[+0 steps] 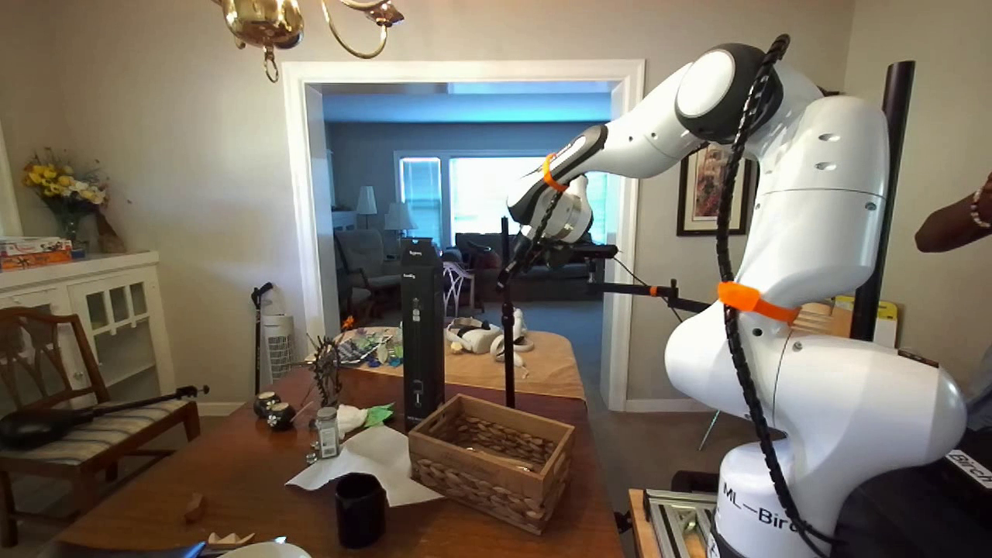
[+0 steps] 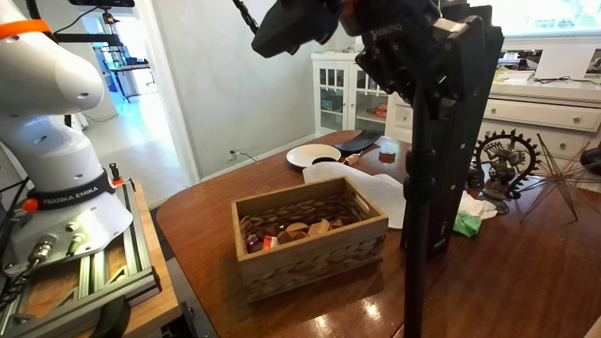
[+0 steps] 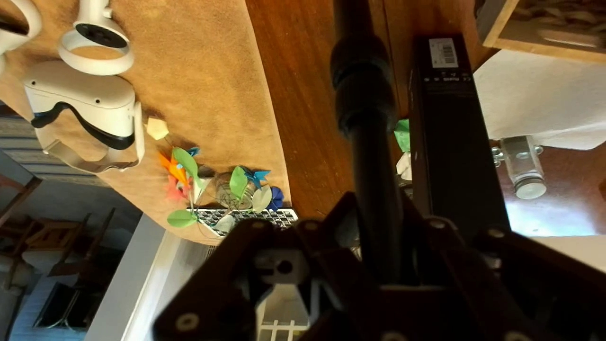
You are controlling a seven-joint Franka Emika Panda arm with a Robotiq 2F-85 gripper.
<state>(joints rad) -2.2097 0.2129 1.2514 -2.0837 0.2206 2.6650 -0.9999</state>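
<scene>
While one black pole [image 2: 415,263] is held upright by the gripper [image 3: 382,220], whose jaws are closed about it, contact between its lower end and the surface [image 2: 497,281] cannot be confirmed. One tall black box [image 1: 422,333] is noted just beside the pole; near it, one wooden-rimmed basket [image 2: 305,270] with several blocks [image 2: 300,230]. One white headset [image 3: 83,92] and two white controllers [image 3: 92,16] are recorded on a tan covering [image 3: 199,61].

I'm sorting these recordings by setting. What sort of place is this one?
Most likely a dining room in someone's home: there is a large wooden table, a glass-fronted white cabinet, and part of what looks like a brass chandelier hanging overhead.
</scene>
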